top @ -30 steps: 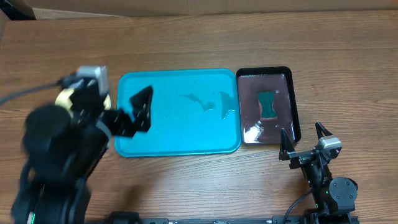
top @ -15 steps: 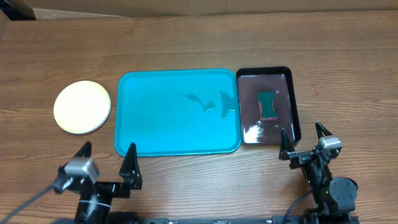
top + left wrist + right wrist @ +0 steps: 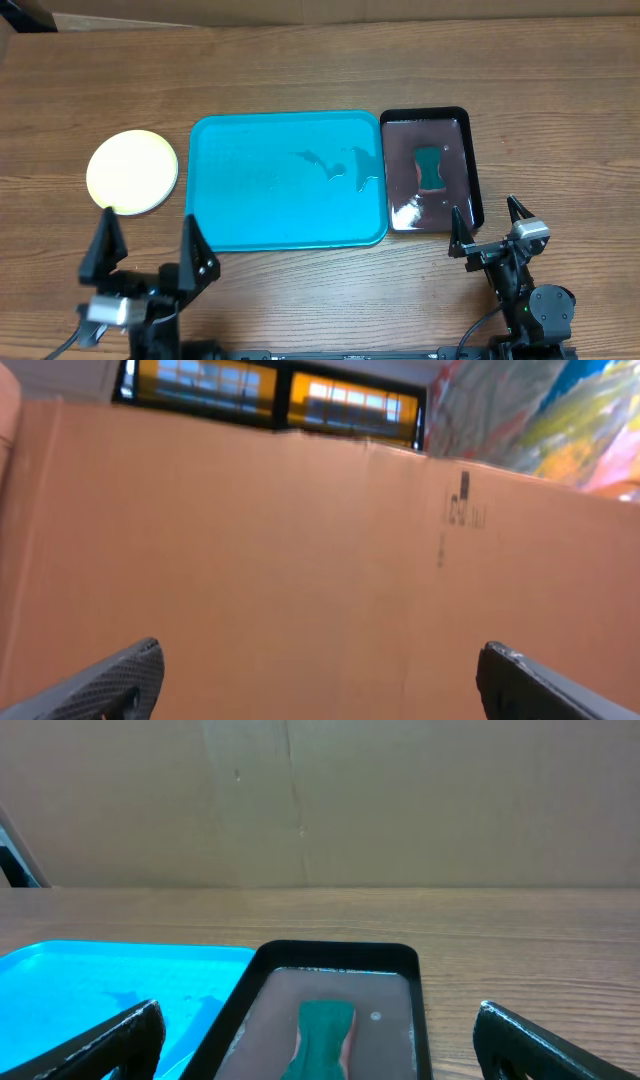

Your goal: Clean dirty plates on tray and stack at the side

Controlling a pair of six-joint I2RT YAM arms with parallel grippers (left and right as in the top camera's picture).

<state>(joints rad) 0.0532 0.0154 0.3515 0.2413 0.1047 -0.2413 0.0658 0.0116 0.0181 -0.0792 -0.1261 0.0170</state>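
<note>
Tray (image 3: pixel 250 205) bare, yellow-green plate (image 3: pixel 132 172) mid-left on the counter (image 3: pixel 300 60), probably topping the stack; both arms' jaws at bottom gape empty; task looks finished, only parking left

The overhead camera looks straight down from well above the brown wooden table (image 3: pixel 300 60) and takes in part of its top. The right wrist camera rides low on the right gripper (image 3: pixel 486 215) at the near edge, facing across to a brown cardboard wall (image 3: pixel 400 800). It shares with overhead the narrow black plastic tray (image 3: pixel 335 951) and a corner of the large turquoise-blue rectangular plastic tray (image 3: pixel 60 980). The left wrist camera, on the left gripper (image 3: pixel 147 232), tilts higher and sees mostly that wall.
</note>
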